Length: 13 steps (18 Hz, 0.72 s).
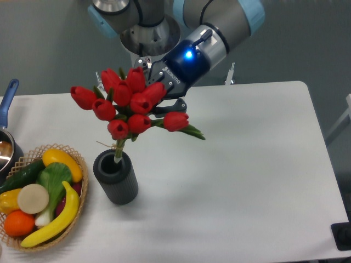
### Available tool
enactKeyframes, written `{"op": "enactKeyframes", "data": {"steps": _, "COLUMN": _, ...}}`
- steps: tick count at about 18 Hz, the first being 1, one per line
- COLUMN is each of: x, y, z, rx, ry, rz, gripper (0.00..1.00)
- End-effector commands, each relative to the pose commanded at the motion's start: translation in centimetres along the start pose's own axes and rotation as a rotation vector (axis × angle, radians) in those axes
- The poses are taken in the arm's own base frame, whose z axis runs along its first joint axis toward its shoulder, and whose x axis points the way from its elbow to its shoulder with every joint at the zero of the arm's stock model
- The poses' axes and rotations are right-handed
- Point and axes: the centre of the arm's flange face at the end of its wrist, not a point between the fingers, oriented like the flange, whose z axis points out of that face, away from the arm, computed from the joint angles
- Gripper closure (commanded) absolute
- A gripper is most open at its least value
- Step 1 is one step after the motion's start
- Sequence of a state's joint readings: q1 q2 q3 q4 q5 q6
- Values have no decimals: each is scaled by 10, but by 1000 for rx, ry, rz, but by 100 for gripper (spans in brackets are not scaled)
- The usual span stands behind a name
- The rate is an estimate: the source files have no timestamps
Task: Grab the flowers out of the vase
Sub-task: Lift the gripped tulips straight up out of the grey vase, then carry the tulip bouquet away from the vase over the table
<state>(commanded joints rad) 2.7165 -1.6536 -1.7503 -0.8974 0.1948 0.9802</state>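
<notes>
The flowers (pixel 129 104) stand in the vase (pixel 115 178) near the table's (pixel 247 164) left side, their pale stems dropping into the round mouth and leaning a little to the right. The red buds fan out far wider than the vase. The gripper (pixel 171 105) sits just behind the bunch on its right, reaching in from the arm above; 1 dark finger shows beside the rightmost bud, but the blooms hide the tips, so I cannot tell whether the jaws are spread or already pinching stems.

My guess is that the bunch is light and springy (artificial, by the look of it), with soft buds that would crush or splay if squeezed. The better hold looks like the bundled stems just under the heads, where they gather tight. The vase seems heavy enough to stay put during a straight upward lift. A basket (pixel 77 219) of fruit sits to the left, just beside the vase.
</notes>
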Motion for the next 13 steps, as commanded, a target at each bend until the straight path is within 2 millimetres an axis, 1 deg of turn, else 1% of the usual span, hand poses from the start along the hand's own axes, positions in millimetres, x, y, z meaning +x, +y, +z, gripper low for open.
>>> {"op": "enactKeyframes", "data": {"steps": 2, "x": -8, "y": -3, "z": -15, "rx": -1, "ry": -36, "rz": 11, "gripper": 100}}
{"op": "enactKeyframes", "data": {"steps": 4, "x": -22, "y": -7, "z": -36, "rx": -22, "ry": -95, "rz": 23, "gripper": 100}}
{"op": "enactKeyframes", "data": {"steps": 5, "x": -28, "y": -7, "z": -39, "rx": -57, "ry": -126, "rz": 31, "gripper": 100}}
{"op": "enactKeyframes", "data": {"steps": 6, "x": -35, "y": -4, "z": -43, "rx": -139, "ry": -184, "rz": 66, "gripper": 100}}
{"op": "enactKeyframes", "data": {"steps": 8, "x": -45, "y": 8, "z": -48, "rx": -265, "ry": -259, "rz": 94, "gripper": 100}}
{"op": "enactKeyframes", "data": {"steps": 10, "x": -55, "y": 21, "z": -59, "rx": -376, "ry": -337, "rz": 81, "gripper": 100}}
{"op": "enactKeyframes", "data": {"steps": 12, "x": -61, "y": 35, "z": -71, "rx": -440, "ry": -383, "rz": 59, "gripper": 100}}
{"op": "enactKeyframes", "data": {"steps": 13, "x": -64, "y": 39, "z": -74, "rx": -466, "ry": -394, "rz": 70, "gripper": 100}}
